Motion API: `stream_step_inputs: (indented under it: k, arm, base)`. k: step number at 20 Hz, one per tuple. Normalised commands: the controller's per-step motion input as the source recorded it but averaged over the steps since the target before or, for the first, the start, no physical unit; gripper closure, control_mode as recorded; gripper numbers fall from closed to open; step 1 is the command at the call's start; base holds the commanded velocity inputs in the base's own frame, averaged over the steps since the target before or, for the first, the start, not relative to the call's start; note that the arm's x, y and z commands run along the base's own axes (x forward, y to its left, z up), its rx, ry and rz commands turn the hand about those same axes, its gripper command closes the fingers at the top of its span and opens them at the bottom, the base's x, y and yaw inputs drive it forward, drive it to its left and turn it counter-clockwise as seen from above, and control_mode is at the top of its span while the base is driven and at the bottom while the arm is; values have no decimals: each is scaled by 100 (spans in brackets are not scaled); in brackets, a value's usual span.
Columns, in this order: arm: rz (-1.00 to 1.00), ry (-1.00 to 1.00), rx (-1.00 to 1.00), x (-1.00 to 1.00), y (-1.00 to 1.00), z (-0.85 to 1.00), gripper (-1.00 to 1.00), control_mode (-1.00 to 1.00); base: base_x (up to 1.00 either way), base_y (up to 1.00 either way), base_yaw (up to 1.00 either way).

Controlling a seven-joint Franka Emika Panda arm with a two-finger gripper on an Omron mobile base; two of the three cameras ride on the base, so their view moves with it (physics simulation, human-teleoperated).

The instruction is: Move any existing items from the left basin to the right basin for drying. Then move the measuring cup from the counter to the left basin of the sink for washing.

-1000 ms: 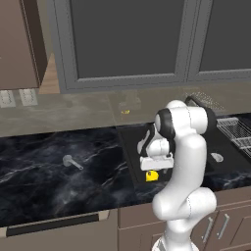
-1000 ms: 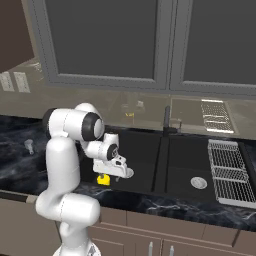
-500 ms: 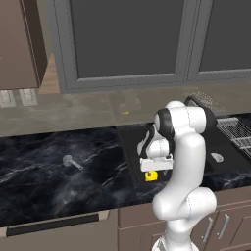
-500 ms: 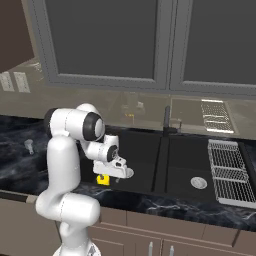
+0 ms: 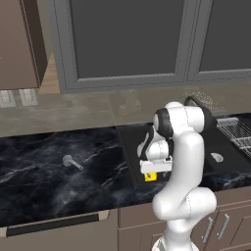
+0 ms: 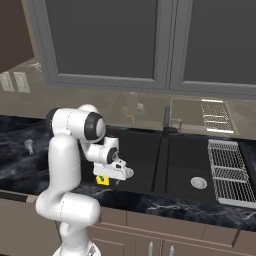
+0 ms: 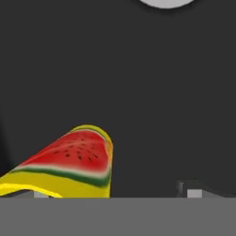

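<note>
The existing item is a yellow cup with a watermelon slice printed on it. It lies on the floor of the left basin [image 5: 131, 142] near the front wall, where it looks like a small yellow spot [image 5: 150, 177] [image 6: 102, 180]. My gripper [image 7: 117, 193] hangs open just above it, with the item by the left fingertip [image 7: 40, 194] and partly between the fingers. From the base views the gripper [image 5: 154, 171] [image 6: 113, 176] points down into the basin. The measuring cup [image 5: 71, 161] [image 6: 29, 145] sits on the counter [image 5: 44, 181] to the left. The right basin [image 6: 192, 157] holds a wire rack beside its drain [image 6: 198, 182].
A dark faucet [image 6: 167, 120] stands behind the divider between the basins. A wire dish rack [image 6: 230, 170] [image 5: 238, 130] lies in the right part of the sink. The left basin's silver drain [image 7: 166, 2] shows at the top edge of the hand view. Grey cabinets hang above.
</note>
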Motion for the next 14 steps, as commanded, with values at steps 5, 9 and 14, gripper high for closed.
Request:
stream_step_inputs:
  k: [5, 9, 14]
  arm:
    - [0, 8, 0, 0, 0, -22, 100, -100]
    - [0, 2, 0, 0, 0, -6, 100, -100]
    - [0, -2, 0, 0, 0, 0, 100, -100]
  base:
    - [0, 0, 0]
    - [0, 0, 0]
    - [0, 0, 0]
